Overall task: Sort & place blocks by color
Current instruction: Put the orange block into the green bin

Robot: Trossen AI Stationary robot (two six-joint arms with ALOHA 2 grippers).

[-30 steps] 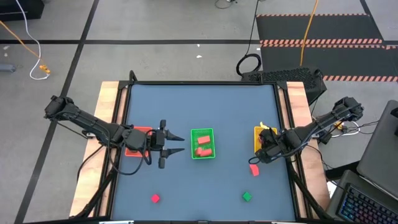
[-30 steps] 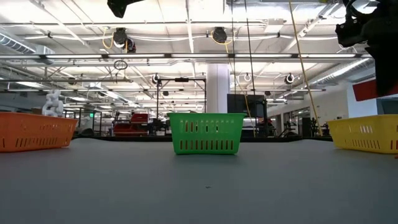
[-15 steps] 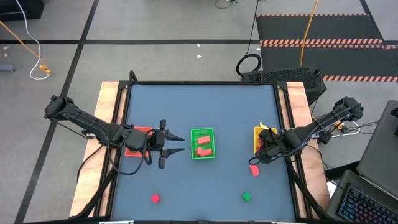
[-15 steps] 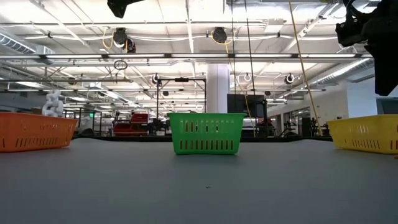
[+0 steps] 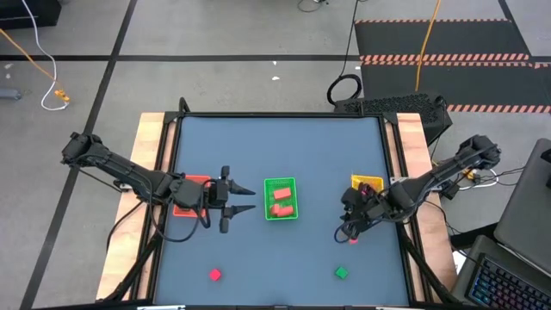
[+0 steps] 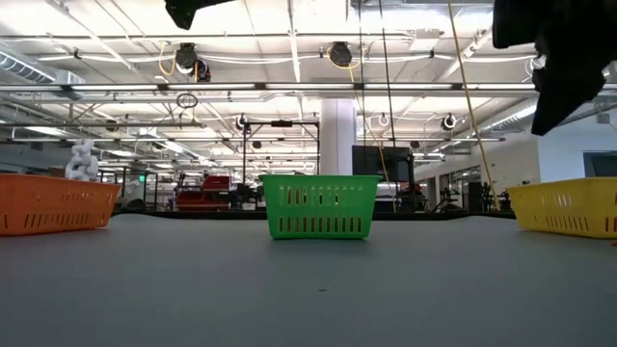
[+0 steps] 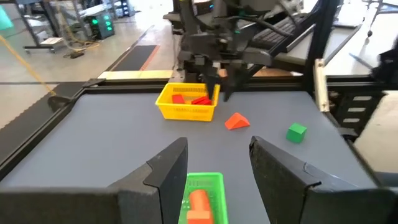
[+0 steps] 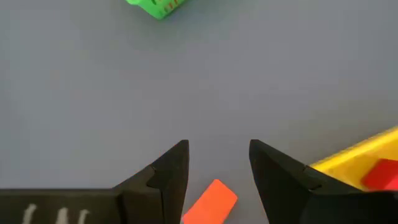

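While our right gripper [image 5: 348,230] hangs over the table's right half, just off the yellow tray [image 5: 367,185] toward the near edge, its fingers stand parted with nothing between them, and a salmon-orange block [image 8: 210,202] lies on the table straight below the gap. We see a red block [image 8: 379,174] inside the yellow tray in the right wrist view, and the left wrist view shows more red pieces there. Our left gripper [image 5: 243,198] waits between the orange tray [image 5: 191,182] and the green tray [image 5: 280,199], also spread apart and empty. Three salmon-orange blocks [image 5: 281,201] lie in the green tray, which sits mid-table. Toward the near edge a pinkish-red block [image 5: 214,275] rests on the left half of the table [image 5: 284,146], and a green block [image 5: 342,273] rests on the right half, well apart from each other. From the low view we see the three trays in a row, orange toward the left edge, green in the middle, yellow toward the right edge, with the right arm dark at the upper corner.
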